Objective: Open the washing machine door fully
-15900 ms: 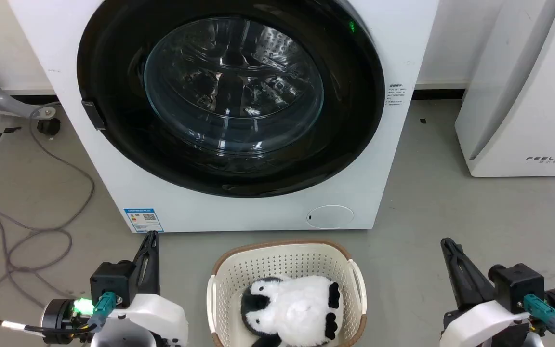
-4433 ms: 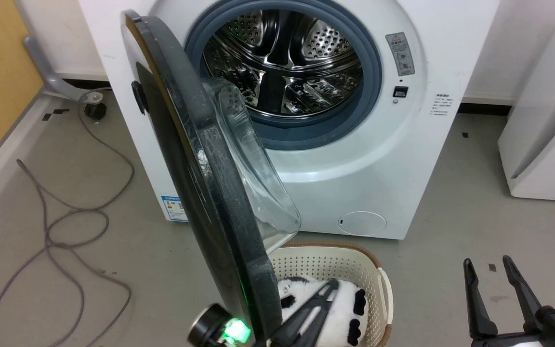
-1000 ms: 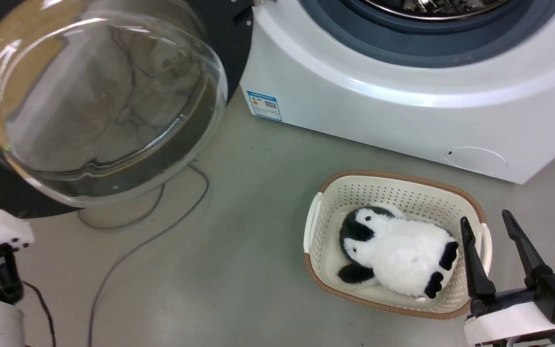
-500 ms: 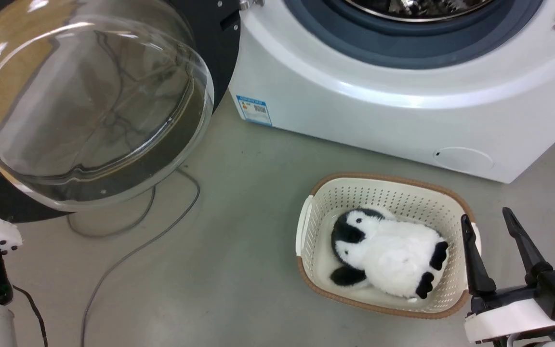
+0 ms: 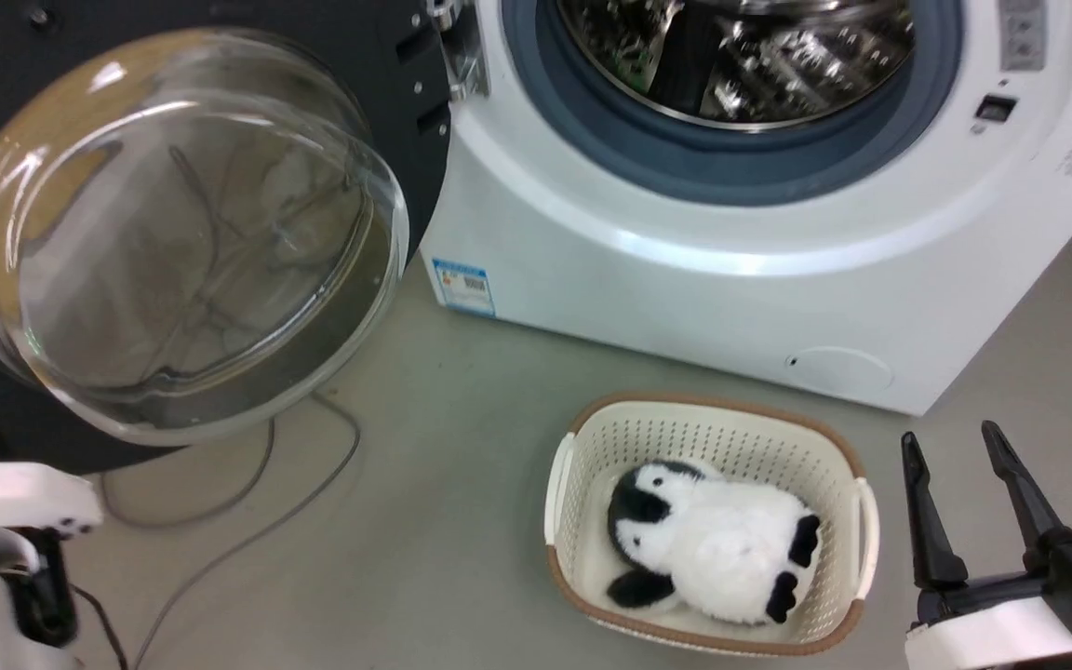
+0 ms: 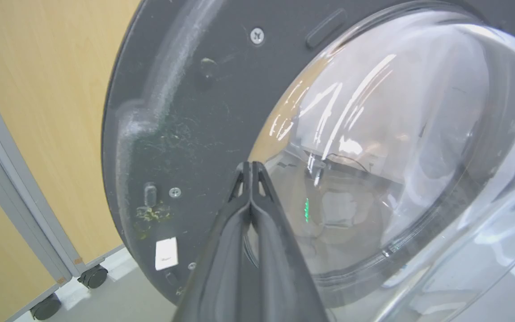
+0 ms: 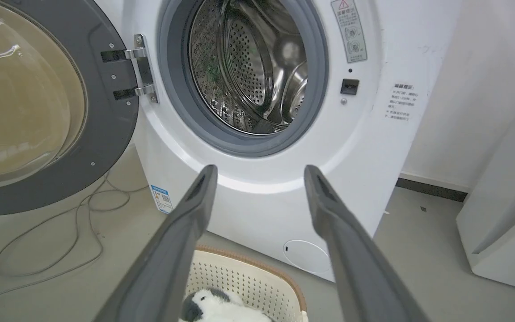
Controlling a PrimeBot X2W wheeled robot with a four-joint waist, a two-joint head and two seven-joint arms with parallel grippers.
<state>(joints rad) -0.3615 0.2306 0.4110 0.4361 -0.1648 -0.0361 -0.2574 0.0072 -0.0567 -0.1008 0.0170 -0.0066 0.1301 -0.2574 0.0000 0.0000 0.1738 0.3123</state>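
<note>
Washing machine door [image 5: 182,233] swung wide since, flat beside washing machine [image 5: 685,279]; we judge task done. Left pincer [image 6: 251,166] closed, right pincer [image 5: 950,435] spread, both empty.

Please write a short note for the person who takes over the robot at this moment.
Left gripper: jaws shut, empty, pointing at the inner side of the washing machine door; contact unclear.
Right gripper: open, empty, near the basket.
Door: swung wide to the left of the washing machine, drum exposed.
Left to do: probably only confirm the door is at its stop.
</note>
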